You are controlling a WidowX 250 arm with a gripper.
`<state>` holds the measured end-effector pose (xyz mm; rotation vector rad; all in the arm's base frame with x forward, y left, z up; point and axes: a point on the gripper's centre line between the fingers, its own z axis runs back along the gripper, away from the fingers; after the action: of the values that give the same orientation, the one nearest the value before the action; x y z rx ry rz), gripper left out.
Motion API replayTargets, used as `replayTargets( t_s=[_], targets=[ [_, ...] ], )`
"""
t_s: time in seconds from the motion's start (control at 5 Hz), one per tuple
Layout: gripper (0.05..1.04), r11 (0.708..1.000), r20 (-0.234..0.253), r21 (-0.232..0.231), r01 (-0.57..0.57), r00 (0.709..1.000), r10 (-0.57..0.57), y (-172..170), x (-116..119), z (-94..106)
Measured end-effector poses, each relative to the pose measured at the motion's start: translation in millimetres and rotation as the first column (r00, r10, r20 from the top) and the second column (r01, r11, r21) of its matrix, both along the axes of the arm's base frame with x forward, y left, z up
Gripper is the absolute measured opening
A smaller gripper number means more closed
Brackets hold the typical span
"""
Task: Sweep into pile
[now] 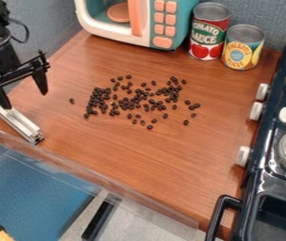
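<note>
End effector hangs left of the scattered dark beans, apart.

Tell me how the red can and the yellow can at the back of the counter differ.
The red can is taller; the yellow can is shorter. The red can stands right by the toy microwave, while the yellow can is nearer the stove. The red can's label has green on it; the yellow can's has blue. Both stand upright with silvery tops.
</note>
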<state>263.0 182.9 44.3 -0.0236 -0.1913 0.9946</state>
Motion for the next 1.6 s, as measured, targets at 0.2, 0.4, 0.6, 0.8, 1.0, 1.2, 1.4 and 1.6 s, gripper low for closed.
replayTargets(
  t_s=[0.2, 0.4, 0.6, 0.8, 1.0, 1.2, 1.4, 1.6],
  targets=[
    [0.999, 1.000, -0.029, 0.010, -0.009, 1.000, 0.009, 1.2, -3.2, 0.6],
    [0.999, 0.999, -0.055, 0.016, -0.030, 0.998, 0.031, 2.4, -7.6, -0.1],
    [0.999, 0.996, -0.016, 0.062, -0.067, 0.998, 0.068, 3.9, -12.0, 6.0],
    [0.999, 0.993, 0.026, 0.052, -0.110, 0.994, 0.108, 5.1, -9.9, 3.9],
    [0.999, 0.986, 0.034, 0.062, -0.154, 0.988, 0.152, 8.7, -12.4, -2.4],
    [0.999, 0.979, 0.024, 0.056, -0.196, 0.981, 0.194, 9.0, -13.8, -5.8],
    [0.999, 0.972, -0.028, 0.037, -0.234, 0.972, 0.235, 9.8, -19.5, -9.3],
    [0.999, 0.969, -0.039, 0.046, -0.242, 0.969, 0.244, 12.7, -22.3, -10.4]
  ],
)
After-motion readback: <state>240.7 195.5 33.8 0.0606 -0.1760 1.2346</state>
